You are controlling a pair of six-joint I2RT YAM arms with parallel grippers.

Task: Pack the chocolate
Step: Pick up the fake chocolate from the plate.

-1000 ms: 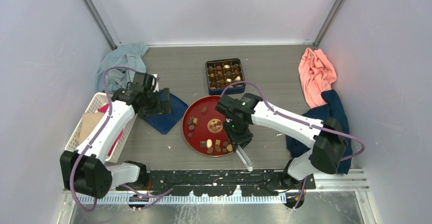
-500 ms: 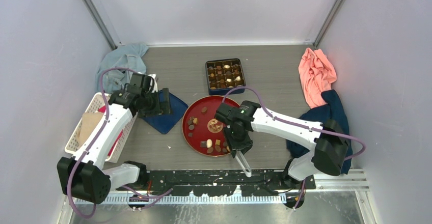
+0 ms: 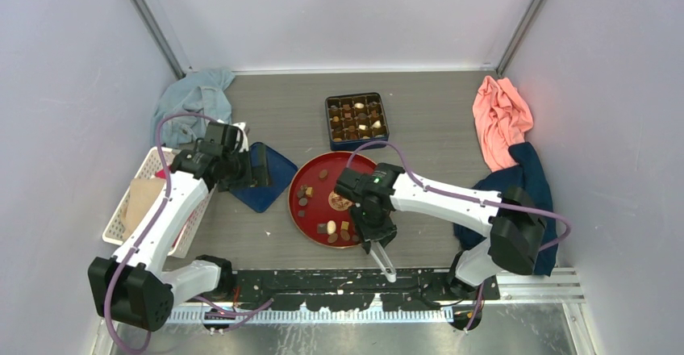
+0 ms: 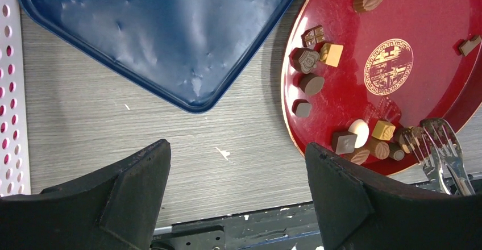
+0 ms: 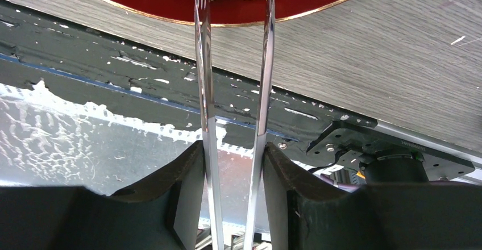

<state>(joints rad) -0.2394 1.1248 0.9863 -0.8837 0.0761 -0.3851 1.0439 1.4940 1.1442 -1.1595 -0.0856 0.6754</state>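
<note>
My right jaws clamp tongs (image 5: 203, 91) at chocolate (image 4: 359, 129) on the plate (image 4: 432, 28), likely light, smooth and easily marred; squeeze each piece's sides gently. Left jaws gape empty.

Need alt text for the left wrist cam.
A red plate at right holds about a dozen loose chocolates, with metal tongs reaching its lower edge. A blue tray lies upper left on the grey table; the open left gripper frames the bottom.
</note>
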